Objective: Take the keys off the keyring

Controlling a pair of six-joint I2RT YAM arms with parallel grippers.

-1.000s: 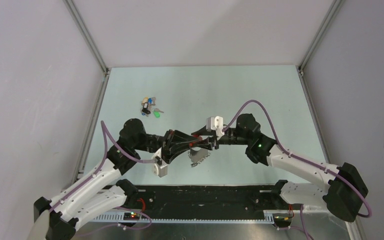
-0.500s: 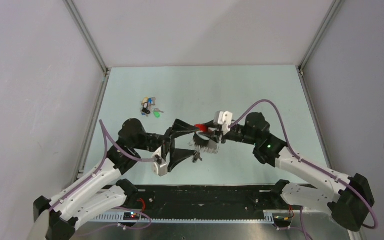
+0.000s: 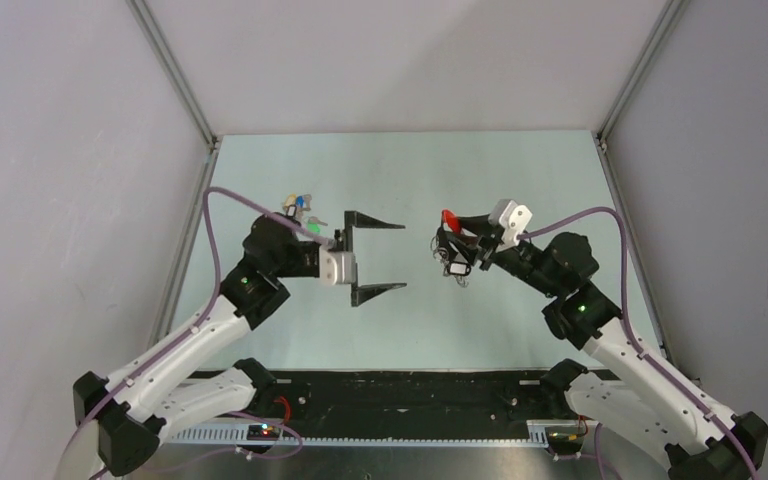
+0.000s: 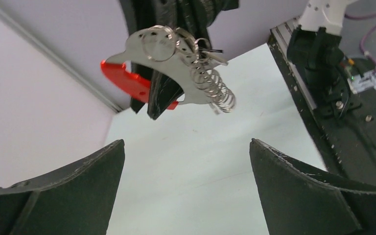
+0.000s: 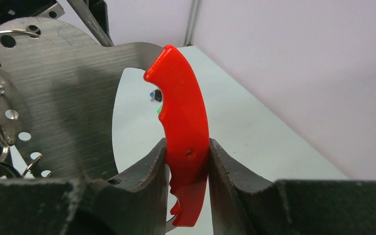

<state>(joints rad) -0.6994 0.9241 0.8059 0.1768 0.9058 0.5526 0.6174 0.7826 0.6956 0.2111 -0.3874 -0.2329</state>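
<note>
The keyring [image 3: 449, 217], a curved red piece on a silver metal plate [image 5: 63, 98], hangs above the table with my right gripper [image 3: 452, 238] shut on the red part [image 5: 183, 122]. Small wire rings [image 4: 210, 83] dangle from the plate, and the red curve [image 4: 127, 81] shows behind it. My left gripper [image 3: 377, 256] stands wide open a short way to the left of the keyring, at about its height, nothing between its fingers [image 4: 78, 186]. A small cluster of keys [image 3: 300, 210] with coloured heads lies on the table at the back left, partly behind the left arm.
The pale table [image 3: 410, 170] is framed by metal rails [image 3: 192, 230] and grey walls. A black rail with the arm bases [image 3: 410, 395] runs along the near edge. The right arm's purple cable [image 3: 600, 215] loops above its wrist.
My left gripper opened wide, let go of the keyring and moved a little away from the near edge. The right gripper carried the keyring to the right and away from the near edge.
</note>
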